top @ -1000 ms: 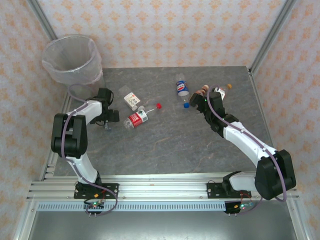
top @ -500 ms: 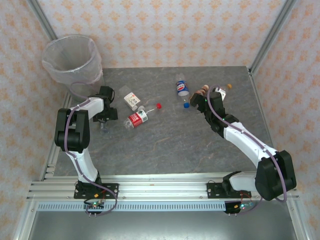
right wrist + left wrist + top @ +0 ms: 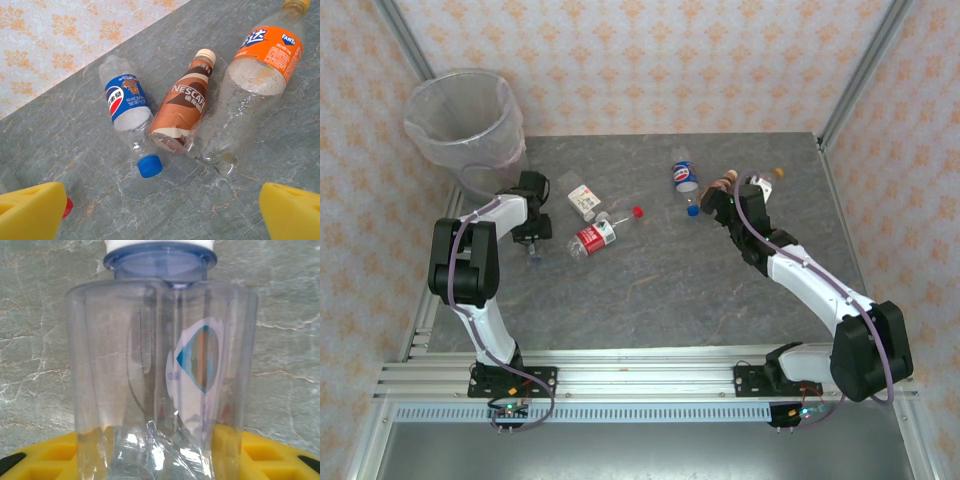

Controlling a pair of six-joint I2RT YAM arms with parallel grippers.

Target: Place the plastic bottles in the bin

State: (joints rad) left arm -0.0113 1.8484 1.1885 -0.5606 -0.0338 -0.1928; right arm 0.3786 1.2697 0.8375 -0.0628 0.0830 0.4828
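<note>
pinching clear bottle [image 3: 162, 370] in left gripper [image 3: 531, 243], creasing its base | likely needing gentler squeeze, straight lift first | holding right gripper [image 3: 160, 215] wide open, empty, over three bottles [image 3: 182, 110] | swinging next toward bin [image 3: 440, 140], 11 o'clock, well apart

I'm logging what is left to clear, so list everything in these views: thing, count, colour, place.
bin: one, translucent grey-white, clear liner, far left corner.
table: one, grey marble pattern, under the bottles.
Pepsi bottle: one, blue label and cap, lying on the far side.
Nescafe bottle: one, brown label, lying beside the Pepsi bottle.
Fanta bottle: one, orange label, lying beside the Nescafe bottle.
red-label bottle: one, red cap, lying mid-table.
white-green bottle: one, lying behind the red-label bottle.
clear bottle: one, white cap, in the left end effector.
left end effector: one, shut on the clear bottle.
right end effector: one, yellow fingers, open above the three far bottles.
</note>
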